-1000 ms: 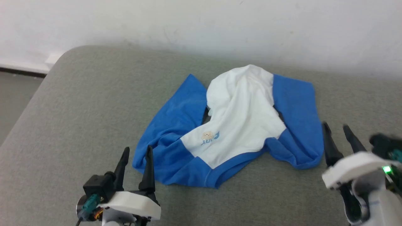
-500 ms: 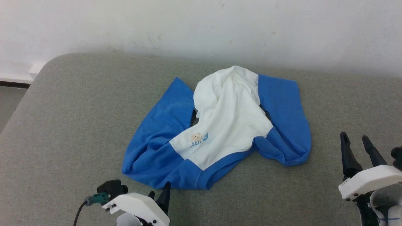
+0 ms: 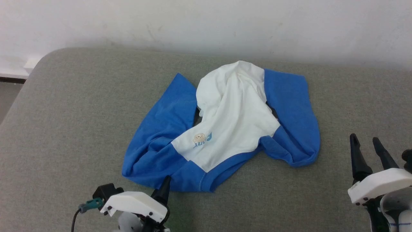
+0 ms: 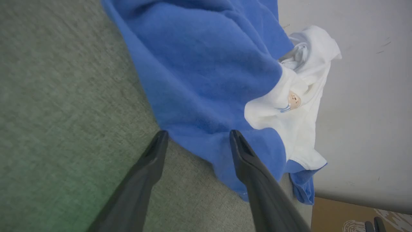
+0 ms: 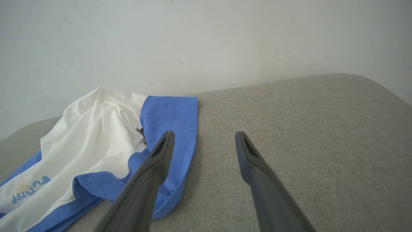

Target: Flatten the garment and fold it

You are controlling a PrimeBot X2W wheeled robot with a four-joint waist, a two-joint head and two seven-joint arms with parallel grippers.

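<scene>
The garment (image 3: pixel 235 109) lies crumpled on a grey cushioned surface: a white body with a small bear print, and blue sleeves bunched on both sides. My left gripper (image 3: pixel 162 190) is open at the garment's near blue edge. In the left wrist view the left gripper (image 4: pixel 198 133) has its tips at the blue fabric of the garment (image 4: pixel 206 74), nothing pinched. My right gripper (image 3: pixel 364 138) stands open over bare cushion, right of the blue sleeve. The right wrist view shows the right gripper (image 5: pixel 205 133) beside the garment (image 5: pixel 96 141), apart from it.
The grey cushion (image 3: pixel 80 106) has a rounded far-left corner and runs up to a white wall (image 3: pixel 206 22) behind. Beyond its left edge there is floor (image 3: pixel 6 96). Bare cushion lies left and right of the garment.
The head camera has shifted. My left gripper has turned and come to the garment's near blue edge, one finger now showing. My right gripper sits farther right of the sleeve.
</scene>
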